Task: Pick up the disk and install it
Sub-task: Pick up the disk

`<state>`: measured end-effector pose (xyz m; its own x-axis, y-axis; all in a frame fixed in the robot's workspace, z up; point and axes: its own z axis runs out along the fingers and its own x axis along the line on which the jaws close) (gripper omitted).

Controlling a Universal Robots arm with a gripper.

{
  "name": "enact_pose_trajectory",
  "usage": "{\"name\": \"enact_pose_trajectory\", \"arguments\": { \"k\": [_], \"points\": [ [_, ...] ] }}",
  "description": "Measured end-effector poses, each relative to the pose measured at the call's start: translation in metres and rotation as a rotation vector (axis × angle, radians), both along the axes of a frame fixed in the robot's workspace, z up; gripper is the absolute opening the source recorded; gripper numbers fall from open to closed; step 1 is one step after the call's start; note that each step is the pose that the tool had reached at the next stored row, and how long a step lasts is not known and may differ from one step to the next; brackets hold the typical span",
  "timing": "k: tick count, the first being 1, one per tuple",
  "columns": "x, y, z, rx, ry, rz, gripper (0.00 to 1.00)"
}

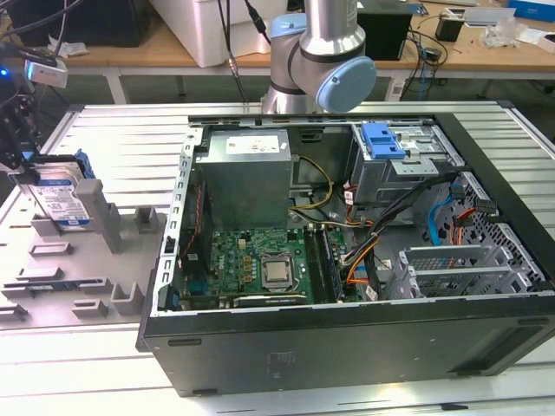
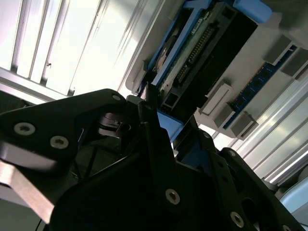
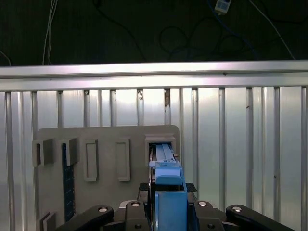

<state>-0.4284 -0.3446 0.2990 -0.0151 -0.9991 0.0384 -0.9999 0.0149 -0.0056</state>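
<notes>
Standing on edge in a slot of the grey holder [image 1: 111, 227], at the exterior view's left: the disk [image 1: 66, 201], silver, with white-and-blue label and blue frame. Pincer [image 1: 24, 163] sat at the disk's upper edge. In the first wrist view the disk [image 3: 170, 195] showed edge-on, centred under the pincer. The pincer pinched the disk. Holder lay on the ribbed metal counter [image 1: 95, 364]. Open computer case [image 1: 347, 347] lay toward the exterior view's right, apart from the holder, with the arm [image 1: 323, 61] behind it.
</notes>
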Motion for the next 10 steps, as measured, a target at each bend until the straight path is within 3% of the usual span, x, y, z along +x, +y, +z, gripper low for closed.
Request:
{"name": "enact_pose_trajectory", "arguments": {
  "k": [10],
  "points": [
    [0.0, 0.0, 0.0052, -0.0055, 0.0, 0.0, 0.36]
  ]
}}
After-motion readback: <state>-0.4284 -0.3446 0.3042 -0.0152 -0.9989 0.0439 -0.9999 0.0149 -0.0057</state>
